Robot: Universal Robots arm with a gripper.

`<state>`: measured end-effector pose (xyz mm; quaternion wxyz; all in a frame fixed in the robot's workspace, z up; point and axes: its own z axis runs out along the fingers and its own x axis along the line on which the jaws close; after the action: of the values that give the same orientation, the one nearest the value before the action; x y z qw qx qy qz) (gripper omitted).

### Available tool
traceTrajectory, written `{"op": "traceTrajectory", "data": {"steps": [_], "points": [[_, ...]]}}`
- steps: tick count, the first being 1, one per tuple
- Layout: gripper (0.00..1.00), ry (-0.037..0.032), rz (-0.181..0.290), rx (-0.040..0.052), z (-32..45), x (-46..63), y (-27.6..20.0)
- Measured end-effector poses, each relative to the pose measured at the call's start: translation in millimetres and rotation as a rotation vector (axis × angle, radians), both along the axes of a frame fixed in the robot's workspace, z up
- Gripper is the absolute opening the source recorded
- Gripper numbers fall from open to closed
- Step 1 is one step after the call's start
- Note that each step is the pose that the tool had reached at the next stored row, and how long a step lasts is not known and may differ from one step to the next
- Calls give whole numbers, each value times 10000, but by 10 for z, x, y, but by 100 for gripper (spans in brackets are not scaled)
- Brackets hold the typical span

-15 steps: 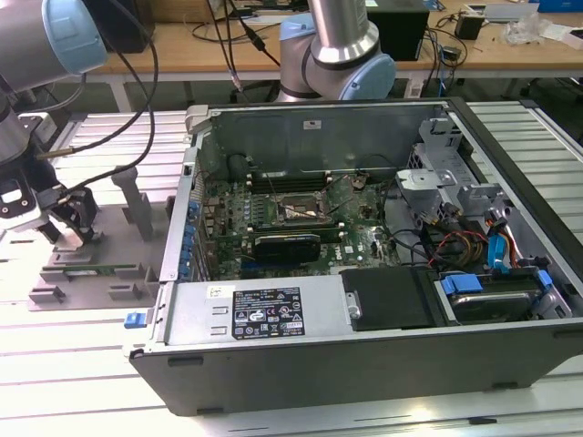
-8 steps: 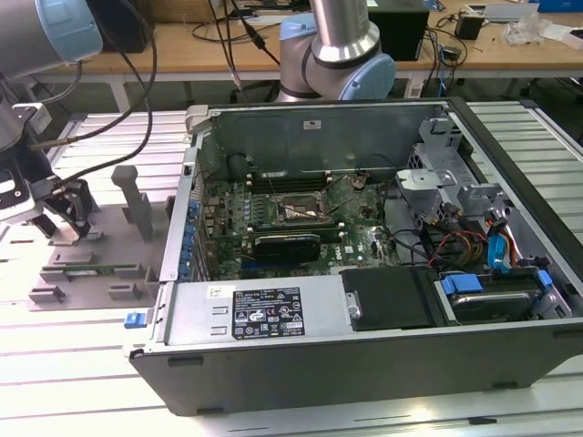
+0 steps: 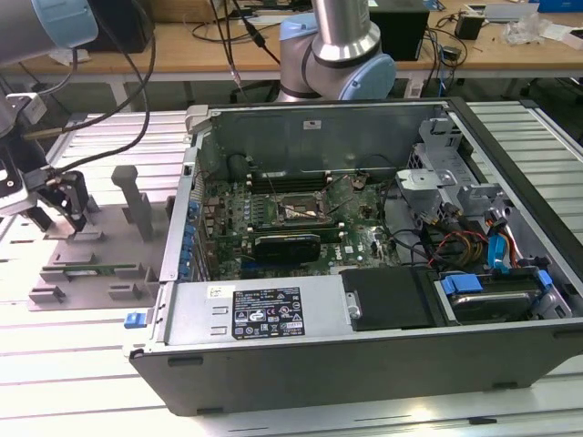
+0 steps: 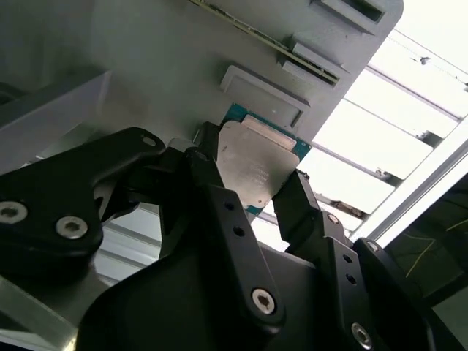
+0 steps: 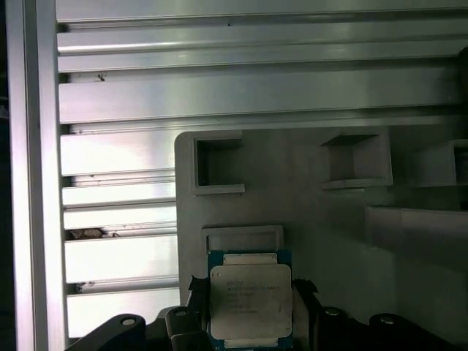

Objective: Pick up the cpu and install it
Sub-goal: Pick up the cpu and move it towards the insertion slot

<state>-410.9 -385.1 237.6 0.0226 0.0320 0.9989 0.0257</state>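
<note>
Tool (image 4: 251, 170) tight around the cpu (image 4: 257, 162).

Illegible print on the cpu (image 5: 251, 300)

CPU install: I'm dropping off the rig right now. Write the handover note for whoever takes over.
Hand: shut on the cpu, with a finger against each of two opposite edges in both wrist views.
Where: over the grey fixture tray at the exterior view's left, outside the open computer case.
Done: cpu grasped. Whether it is already lifted off the tray cannot be told.
Left: the whole install. The cpu is not yet at the motherboard socket inside the case.
</note>
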Motion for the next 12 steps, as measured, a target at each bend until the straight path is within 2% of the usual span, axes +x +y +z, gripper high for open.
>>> {"op": "traceTrajectory", "data": {"steps": [12], "points": [[54,1,5,6,149,0,0]]}}
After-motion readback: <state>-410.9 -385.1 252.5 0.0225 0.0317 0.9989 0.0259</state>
